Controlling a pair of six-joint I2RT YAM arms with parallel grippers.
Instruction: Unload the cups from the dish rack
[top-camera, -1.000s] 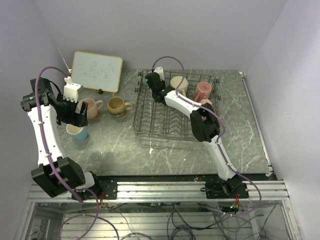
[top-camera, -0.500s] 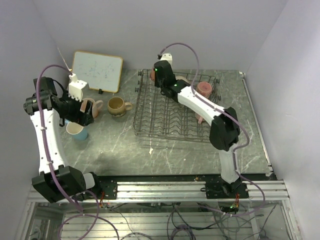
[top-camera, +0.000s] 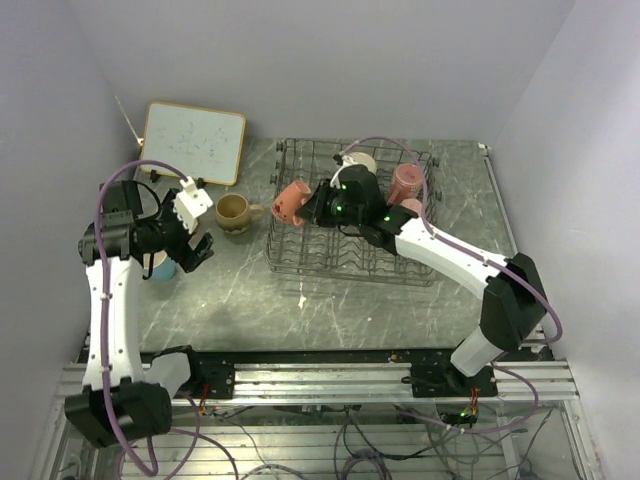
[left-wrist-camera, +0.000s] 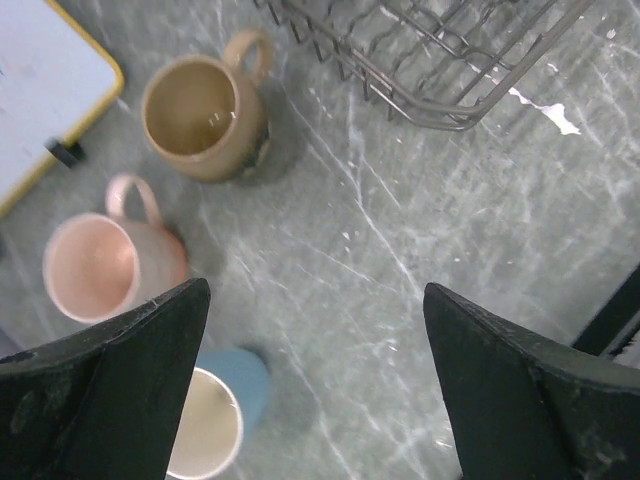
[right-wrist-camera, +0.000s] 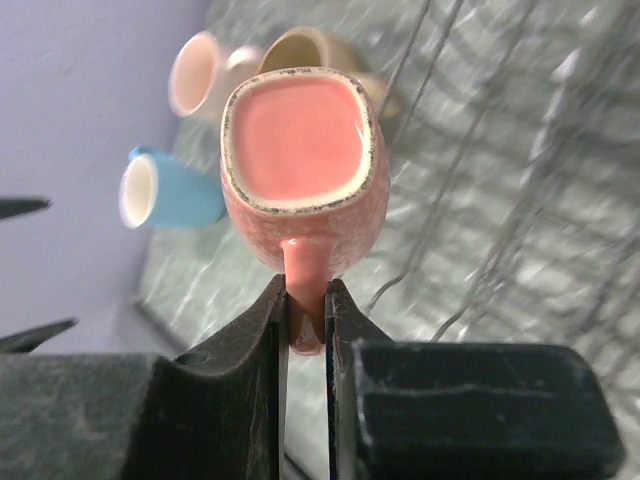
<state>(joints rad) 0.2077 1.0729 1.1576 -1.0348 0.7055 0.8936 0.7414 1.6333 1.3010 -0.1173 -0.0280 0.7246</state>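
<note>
Salmon mug (right-wrist-camera: 298, 150) gripped by our right fingers (right-wrist-camera: 268, 345), left fingers (left-wrist-camera: 120, 380) spread; three cups (left-wrist-camera: 205, 115) unloaded, three remain in dish rack (top-camera: 300, 255).

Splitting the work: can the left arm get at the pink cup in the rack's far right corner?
Probably not. That pink cup sits far right in the dish rack, the right arm stretches across the rack in between, and the open left gripper hangs over the table left of it.
</note>
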